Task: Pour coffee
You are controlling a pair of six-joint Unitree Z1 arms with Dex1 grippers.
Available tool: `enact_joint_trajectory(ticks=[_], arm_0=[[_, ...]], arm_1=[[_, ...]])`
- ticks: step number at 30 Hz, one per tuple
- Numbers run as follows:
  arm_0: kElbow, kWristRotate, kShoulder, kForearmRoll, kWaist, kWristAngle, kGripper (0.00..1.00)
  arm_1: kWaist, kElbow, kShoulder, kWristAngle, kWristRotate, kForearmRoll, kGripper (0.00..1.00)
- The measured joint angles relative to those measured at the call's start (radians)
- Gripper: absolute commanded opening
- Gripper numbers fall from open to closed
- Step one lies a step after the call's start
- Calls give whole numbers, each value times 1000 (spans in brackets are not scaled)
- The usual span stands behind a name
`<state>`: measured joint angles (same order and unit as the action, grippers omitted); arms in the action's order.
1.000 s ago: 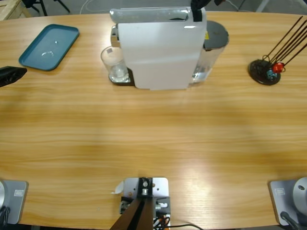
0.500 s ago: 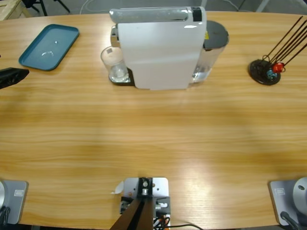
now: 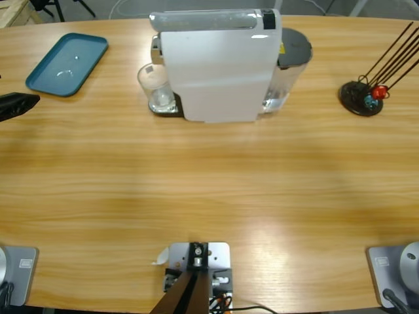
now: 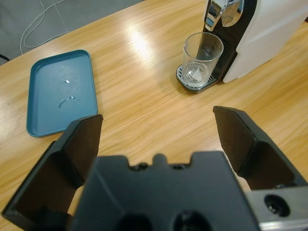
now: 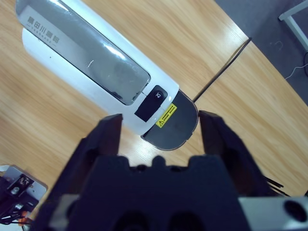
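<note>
Wooden table (image 3: 209,190). White coffee machine (image 3: 216,65) at the far middle; teal tray (image 3: 67,63) well to its left; black stand of dark sticks (image 3: 361,98) well to its right.

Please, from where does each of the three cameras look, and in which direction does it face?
High view: above the table, looking down; left gripper at the left edge.
Left wrist view: low, facing the glass and the teal tray; own jaws open.
Right wrist view: high, looking down on the white machine; own jaws open.
All share the machine.
</note>
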<state>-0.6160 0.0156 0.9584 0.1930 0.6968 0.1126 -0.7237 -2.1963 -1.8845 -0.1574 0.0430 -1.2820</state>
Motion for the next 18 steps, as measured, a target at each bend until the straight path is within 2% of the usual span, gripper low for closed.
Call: enact_joint_trajectory(ticks=[8,9,11,12,18], arm_0=[[0,0,0,0,0,0,996],[0,0,0,0,0,0,996],[0,0,0,0,0,0,996],[0,0,0,0,0,0,996],[0,0,0,1,0,0,996]], arm_1=[[0,4,0,0,-1,0,993],[0,4,0,0,-2,0,831],[0,4,0,1,-5,0,307],[0,4,0,2,-6,0,0],[0,8,0,4,-8,0,0]])
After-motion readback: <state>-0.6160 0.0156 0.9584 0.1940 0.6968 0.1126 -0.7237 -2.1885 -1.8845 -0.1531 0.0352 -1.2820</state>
